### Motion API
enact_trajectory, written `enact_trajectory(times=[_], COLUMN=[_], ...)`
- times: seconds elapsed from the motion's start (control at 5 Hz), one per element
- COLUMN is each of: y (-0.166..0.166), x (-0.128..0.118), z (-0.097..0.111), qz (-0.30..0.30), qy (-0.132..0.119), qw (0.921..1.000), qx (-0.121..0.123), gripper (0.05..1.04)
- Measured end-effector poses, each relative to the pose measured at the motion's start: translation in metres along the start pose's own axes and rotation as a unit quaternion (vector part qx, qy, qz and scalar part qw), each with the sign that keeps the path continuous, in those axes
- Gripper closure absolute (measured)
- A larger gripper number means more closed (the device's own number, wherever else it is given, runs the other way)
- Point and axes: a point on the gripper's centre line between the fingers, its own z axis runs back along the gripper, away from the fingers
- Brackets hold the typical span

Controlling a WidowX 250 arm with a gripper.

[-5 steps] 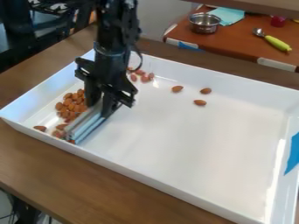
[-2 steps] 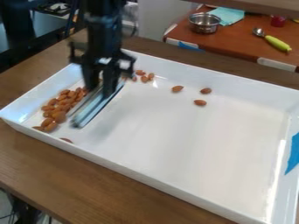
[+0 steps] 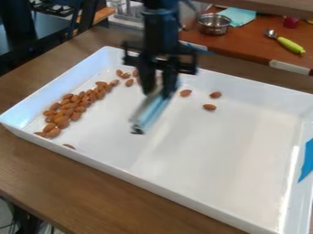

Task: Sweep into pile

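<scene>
Wooden worktop (image 3: 36, 169) supports the white tray (image 3: 214, 160). Left: almonds (image 3: 73, 107) form a loose band along the tray's left side; one stray almond (image 3: 69, 146) sits by the near side. Centre: the gripper (image 3: 158, 87) is clamped on the sweeper (image 3: 153, 112). Right: three loose almonds (image 3: 209, 107) lie apart from the band. Caution: a leftward stroke started too far left would miss these three; excess speed could scatter the band.
</scene>
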Motion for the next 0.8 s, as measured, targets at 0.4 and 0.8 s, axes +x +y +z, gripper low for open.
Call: enact_trajectory(times=[0.4,0.8], y=[-0.072,-0.107], x=[0.023,0.053], z=[-0.005,-0.031], qz=[-0.007,0.010], qy=[-0.010,-0.011], qw=[0.9999,0.9996], qx=[-0.004,0.023], gripper=[0.734,0.734])
